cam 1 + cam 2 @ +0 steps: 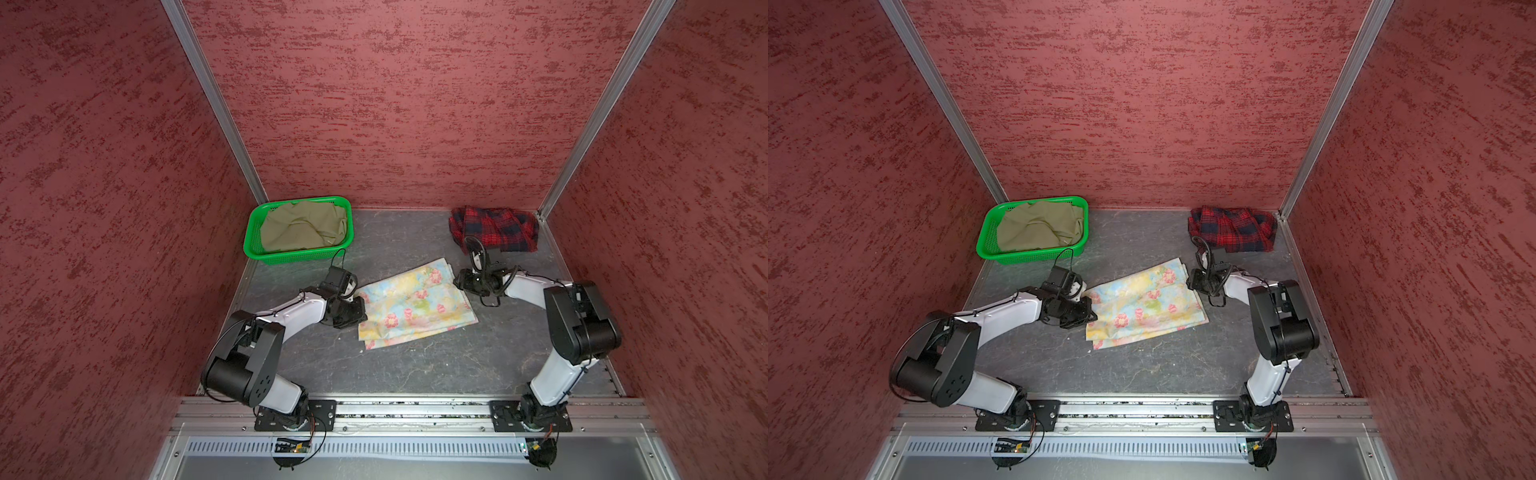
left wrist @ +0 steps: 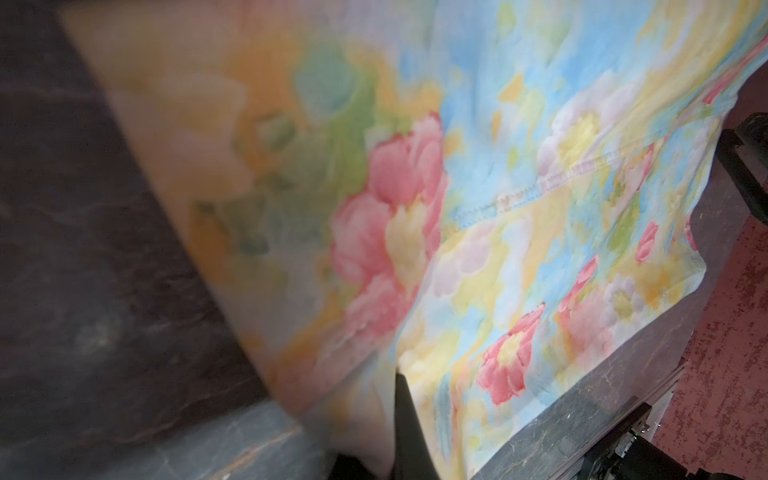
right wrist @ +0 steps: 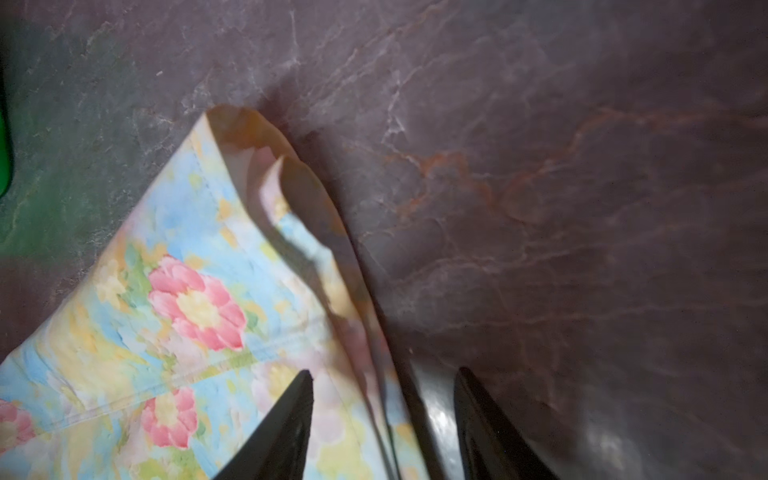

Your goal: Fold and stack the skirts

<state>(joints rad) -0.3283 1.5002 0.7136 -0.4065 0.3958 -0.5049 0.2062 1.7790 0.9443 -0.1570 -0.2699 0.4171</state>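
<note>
The pastel floral skirt (image 1: 415, 307) (image 1: 1142, 305) lies folded flat in the middle of the table. My left gripper (image 1: 360, 300) (image 1: 1090, 300) is shut on its left edge; in the left wrist view the cloth (image 2: 519, 208) drapes over the gripper (image 2: 390, 415) and only one dark finger shows. My right gripper (image 1: 459, 284) (image 1: 1192, 282) (image 3: 384, 372) stands open at the skirt's far right corner (image 3: 166, 311). One of its fingers is over the cloth and the other over bare table, with the layered edge between them. The plaid skirt (image 1: 494, 230) (image 1: 1233, 230) lies bunched at the back right. The olive skirt (image 1: 303, 228) (image 1: 1038, 228) is in the basket.
A green perforated basket (image 1: 299, 258) (image 1: 1034, 258) stands at the back left against the wall. Red textured walls close in the table on three sides. Both arm bases sit on a metal rail (image 1: 415, 409) at the front edge.
</note>
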